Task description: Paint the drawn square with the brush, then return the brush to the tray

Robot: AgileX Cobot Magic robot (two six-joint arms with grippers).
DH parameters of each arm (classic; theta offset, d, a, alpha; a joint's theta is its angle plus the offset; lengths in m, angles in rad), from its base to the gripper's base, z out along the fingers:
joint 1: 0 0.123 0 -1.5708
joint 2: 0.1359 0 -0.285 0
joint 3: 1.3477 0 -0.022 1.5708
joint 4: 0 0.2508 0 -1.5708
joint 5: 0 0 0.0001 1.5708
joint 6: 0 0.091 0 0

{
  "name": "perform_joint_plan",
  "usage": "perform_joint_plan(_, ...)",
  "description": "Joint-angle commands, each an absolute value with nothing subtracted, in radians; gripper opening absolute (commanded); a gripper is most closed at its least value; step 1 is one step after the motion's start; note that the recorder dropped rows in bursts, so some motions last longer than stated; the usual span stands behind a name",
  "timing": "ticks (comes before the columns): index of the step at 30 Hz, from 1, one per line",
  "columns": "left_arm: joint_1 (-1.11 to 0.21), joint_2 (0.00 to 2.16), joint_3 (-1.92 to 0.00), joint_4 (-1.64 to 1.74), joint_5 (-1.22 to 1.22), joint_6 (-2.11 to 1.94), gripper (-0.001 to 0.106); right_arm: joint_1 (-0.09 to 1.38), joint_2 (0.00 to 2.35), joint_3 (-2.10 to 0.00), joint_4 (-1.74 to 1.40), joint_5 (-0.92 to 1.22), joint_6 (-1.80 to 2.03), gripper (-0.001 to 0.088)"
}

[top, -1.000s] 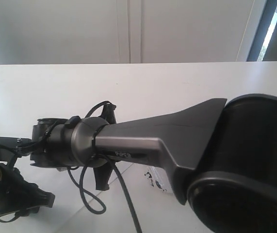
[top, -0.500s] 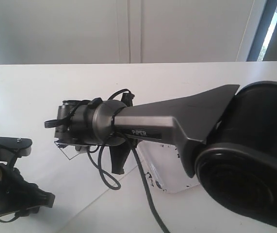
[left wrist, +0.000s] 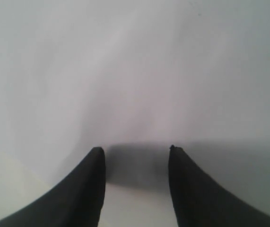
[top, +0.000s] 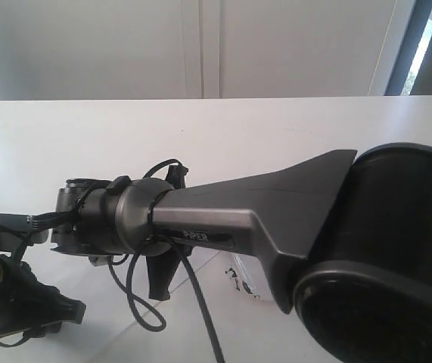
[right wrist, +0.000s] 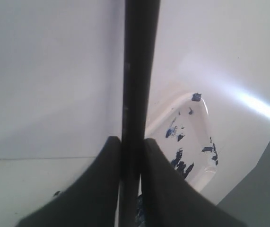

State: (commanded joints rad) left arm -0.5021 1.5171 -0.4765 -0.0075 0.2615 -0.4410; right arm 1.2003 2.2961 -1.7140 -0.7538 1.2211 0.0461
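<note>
The right gripper [right wrist: 131,142], squeezing the brush [right wrist: 137,71] tight, has swung back away from the tray [right wrist: 194,135]; I think it's painting strokes.

R tool [right wrist: 131,140] clamped tight on brush [right wrist: 139,56]; tray [right wrist: 195,135] w/ navy paint splatters lies beyond tips.

tray [right wrist: 197,135]: glossy clear plastic | brush [right wrist: 138,71]: matt black | table [top: 276,128]: smooth matt white
</note>
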Motion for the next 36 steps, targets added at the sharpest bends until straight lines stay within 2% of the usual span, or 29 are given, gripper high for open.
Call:
perform_joint_plan(18,-0.502,1.517,-0.477,-0.017,0.263,-0.441,0.048,1.117,2.294,-1.684,-0.784,1.221,0.066,0.0)
perform_joint_plan(36,-0.502,1.517,-0.477,-0.017,0.259,-0.441,0.048,1.206,2.281,-1.64,-0.731,1.221,0.063,0.0)
